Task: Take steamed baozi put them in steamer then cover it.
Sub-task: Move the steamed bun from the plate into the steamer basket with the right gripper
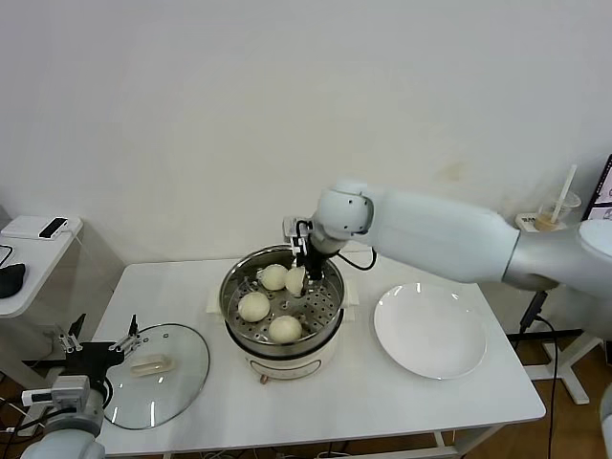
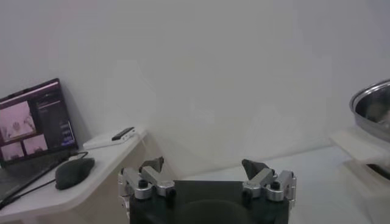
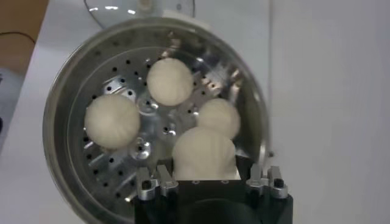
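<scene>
The steamer (image 1: 229, 287) stands mid-table on its cream base, uncovered. Three steamed baozi lie on its perforated tray (image 1: 273, 276) (image 1: 253, 306) (image 1: 285, 328). My right gripper (image 1: 299, 274) is shut on a fourth baozi (image 1: 295, 280) and holds it low inside the pot by the far right wall. The right wrist view shows that baozi (image 3: 204, 152) between the fingers of the right gripper (image 3: 206, 173), with the other three beyond it (image 3: 169, 81) (image 3: 112, 122) (image 3: 219, 117). The glass cover (image 1: 158, 378) lies flat on the table at the front left. My left gripper (image 1: 100, 335) is open and parked beside it.
An empty white plate (image 1: 430, 330) lies right of the steamer. A low side table (image 1: 29, 251) at the left holds a white device, a mouse (image 2: 74, 172) and a laptop (image 2: 36, 122). A cup with a straw (image 1: 557, 208) stands at the far right.
</scene>
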Motion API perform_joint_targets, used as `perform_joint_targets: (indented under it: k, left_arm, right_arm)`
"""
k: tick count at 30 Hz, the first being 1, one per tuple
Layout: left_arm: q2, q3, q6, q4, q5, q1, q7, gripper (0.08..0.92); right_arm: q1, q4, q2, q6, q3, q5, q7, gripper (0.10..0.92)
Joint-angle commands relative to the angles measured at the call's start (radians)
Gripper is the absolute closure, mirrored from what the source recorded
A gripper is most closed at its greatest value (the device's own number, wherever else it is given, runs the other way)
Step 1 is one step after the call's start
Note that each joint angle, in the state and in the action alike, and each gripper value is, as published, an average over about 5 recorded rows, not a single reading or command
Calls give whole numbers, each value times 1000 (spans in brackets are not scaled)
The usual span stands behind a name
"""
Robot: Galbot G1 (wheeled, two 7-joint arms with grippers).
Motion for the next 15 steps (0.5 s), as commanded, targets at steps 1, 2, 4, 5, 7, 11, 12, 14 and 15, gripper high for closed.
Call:
perform_joint_targets:
  k: [1,2,4,5,7,11,12,14,15]
  left_arm:
    - [1,-1,0,4,-1,-1,1,177]
    - [1,-1,0,5,-1,-2,1,177]
    - [2,-1,0,6,-2,-3,1,177]
    - [3,-1,0,7,-2,-3,1,177]
    - [4,-1,0,8,-3,-5,1,177]
    - [6,-1,0,10,-3,-6,1,177]
    - [6,-1,0,10,-3,-6,1,177]
    - [6,-1,0,10,-4,-7,1,177]
    - [7,-1,0,10,-4,-7,1,177]
  right_arm:
    - [-65,-24,48,-62,-31,-23,30,381]
    - [-67,-26,47,-61,-31,-31,29,381]
    - [-70,-32,46,-60,-30,-45,29,381]
    - [-71,-35,45,-59,-29,-51,29,381]
    - [-72,-41,44,-58,-25,-58,29,381]
    - [-75,-47,40,-55,-18,-71,27,381]
    - [-76,-48,38,-54,-16,-75,26,381]
    - [-79,-47,34,-52,-10,-82,23,381]
    - [-80,-47,33,-50,-5,-87,22,381]
